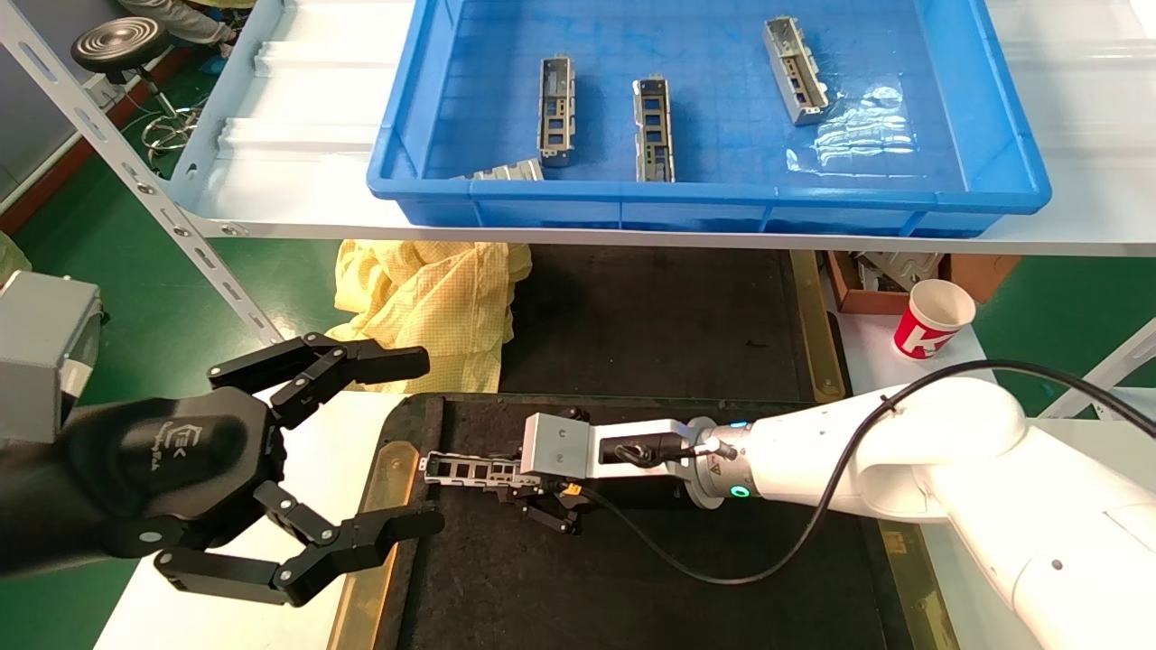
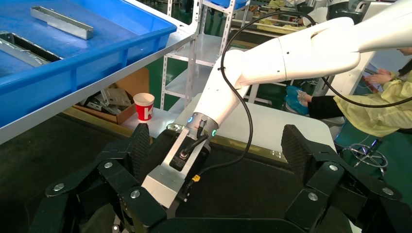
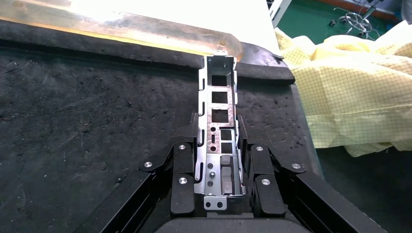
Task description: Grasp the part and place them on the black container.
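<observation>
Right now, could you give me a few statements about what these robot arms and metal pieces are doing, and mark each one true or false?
1. The right gripper is closed on a metal part. True.
2. That part is above the blue crate. False: it is over the black tray.
3. The left gripper is open and holds nothing. True.
4. The blue crate is empty. False: several metal parts lie in it.
5. A red and white paper cup stands upright. True.
</observation>
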Controlling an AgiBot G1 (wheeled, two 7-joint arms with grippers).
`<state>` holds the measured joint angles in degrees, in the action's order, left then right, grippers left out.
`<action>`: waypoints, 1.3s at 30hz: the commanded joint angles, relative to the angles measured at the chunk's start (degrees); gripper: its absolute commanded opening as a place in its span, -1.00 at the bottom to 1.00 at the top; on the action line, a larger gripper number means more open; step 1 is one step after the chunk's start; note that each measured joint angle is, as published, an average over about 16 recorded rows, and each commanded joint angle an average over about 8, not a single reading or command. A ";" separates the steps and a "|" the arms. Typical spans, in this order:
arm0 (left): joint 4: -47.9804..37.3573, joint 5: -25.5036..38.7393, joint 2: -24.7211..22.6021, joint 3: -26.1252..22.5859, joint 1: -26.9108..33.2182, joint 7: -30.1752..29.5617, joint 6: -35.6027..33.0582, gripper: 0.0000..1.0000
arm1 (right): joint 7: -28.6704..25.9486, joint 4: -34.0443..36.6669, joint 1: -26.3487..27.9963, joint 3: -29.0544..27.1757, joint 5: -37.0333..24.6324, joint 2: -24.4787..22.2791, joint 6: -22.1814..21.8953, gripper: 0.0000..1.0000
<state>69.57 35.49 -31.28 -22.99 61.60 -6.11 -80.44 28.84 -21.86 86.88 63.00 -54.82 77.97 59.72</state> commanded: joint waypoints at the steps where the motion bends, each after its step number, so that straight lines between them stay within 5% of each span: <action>1: 0.00 0.00 0.00 0.00 0.00 0.00 0.00 1.00 | -0.25 -0.26 -0.21 0.46 0.45 -0.02 -0.33 -1.00; 5: 0.00 0.00 0.00 0.00 0.00 0.00 0.00 1.00 | -0.25 -0.29 -0.25 1.43 1.05 -0.03 -0.60 -0.86; 11: 0.00 0.00 0.00 0.00 0.00 0.00 0.00 1.00 | 0.19 -0.25 -0.11 2.75 1.79 -0.04 -1.28 0.64; 13: 0.00 0.00 0.00 0.00 0.00 0.00 0.00 1.00 | 0.41 -0.21 -0.04 3.11 2.08 -0.05 -1.52 1.00; 26: 0.00 0.00 0.00 0.00 0.00 0.00 0.00 1.00 | 2.64 0.98 0.90 3.50 5.88 -0.42 -0.37 1.00; 39: -0.01 -0.01 0.00 0.00 -0.01 0.00 0.01 1.00 | 2.03 6.13 3.69 0.74 12.06 -2.38 8.75 1.00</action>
<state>69.56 35.49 -31.28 -22.99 61.59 -6.11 -80.43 31.15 -16.26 90.36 64.04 -43.29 75.83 67.64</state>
